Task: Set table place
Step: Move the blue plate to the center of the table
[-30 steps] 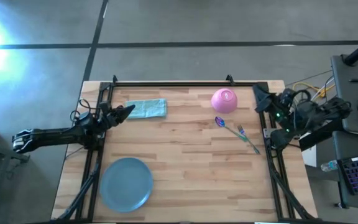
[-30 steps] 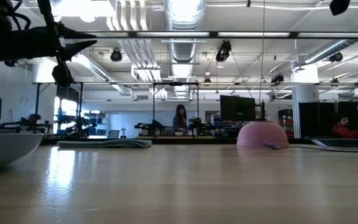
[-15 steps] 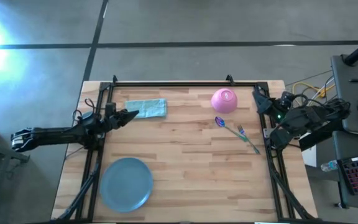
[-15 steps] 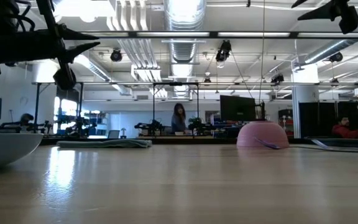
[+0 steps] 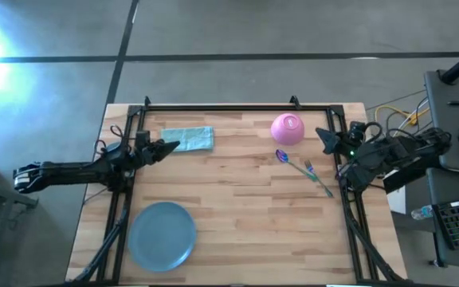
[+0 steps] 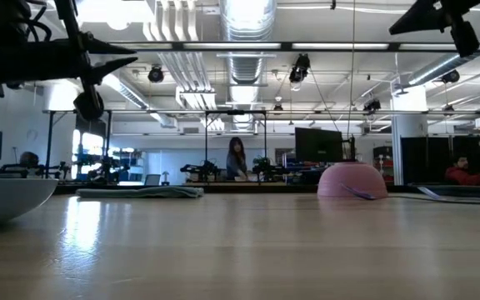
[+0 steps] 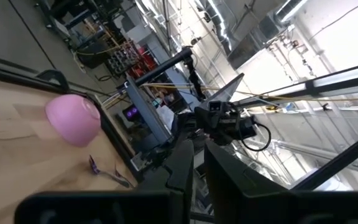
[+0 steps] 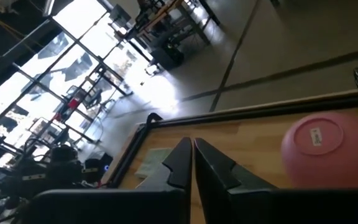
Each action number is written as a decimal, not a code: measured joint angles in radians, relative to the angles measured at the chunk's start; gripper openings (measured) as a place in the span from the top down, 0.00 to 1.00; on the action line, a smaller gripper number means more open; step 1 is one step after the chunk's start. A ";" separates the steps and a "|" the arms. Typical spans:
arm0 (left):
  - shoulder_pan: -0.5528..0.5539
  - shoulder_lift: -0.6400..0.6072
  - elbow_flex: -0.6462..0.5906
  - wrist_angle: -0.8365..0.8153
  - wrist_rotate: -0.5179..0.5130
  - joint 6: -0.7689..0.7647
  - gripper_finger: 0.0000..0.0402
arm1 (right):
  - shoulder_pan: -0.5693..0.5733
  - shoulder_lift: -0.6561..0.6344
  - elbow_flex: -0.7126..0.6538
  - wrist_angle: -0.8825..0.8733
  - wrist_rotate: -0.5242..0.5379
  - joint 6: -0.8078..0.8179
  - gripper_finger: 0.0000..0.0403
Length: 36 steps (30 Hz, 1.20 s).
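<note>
From above, the blue plate is seen at the near left corner of the table, with nothing on it. The pink bowl is set upside down near the far right corner. Just beside it, the purple-headed spoon and the pale green fork are laid close together, their long axes slanted from the bowl toward the right rail. A teal cloth is spread at the far left. The left gripper is held over the left rail, pointing at the cloth; the right gripper is stretched over the right rail beside the bowl.

At table height, the bowl is shown dome-up.

In the left wrist view, the fingers are seen pressed nearly together, holding nothing.

In the right wrist view, the fingers are likewise closed on nothing, the bowl ahead.
</note>
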 joint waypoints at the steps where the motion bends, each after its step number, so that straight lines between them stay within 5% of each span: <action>1: 0.000 0.008 0.000 0.000 0.000 0.000 0.94 | -0.005 0.001 0.000 -0.031 -0.007 0.037 0.98; 13: 0.000 0.104 0.039 0.012 0.009 -0.058 0.94 | -0.131 0.131 -0.001 -0.140 -0.237 0.162 0.98; 22: -0.001 0.234 0.336 0.041 0.162 0.119 0.94 | -0.325 0.185 0.051 -0.135 -0.474 0.018 0.98; 28: 0.000 0.373 0.520 -0.254 0.234 0.264 0.94 | -0.430 0.182 0.092 -0.129 -0.530 -0.086 0.98; 36: -0.033 0.377 0.558 -0.729 0.288 0.265 0.94 | -0.462 0.207 0.087 -0.131 -0.642 -0.104 0.98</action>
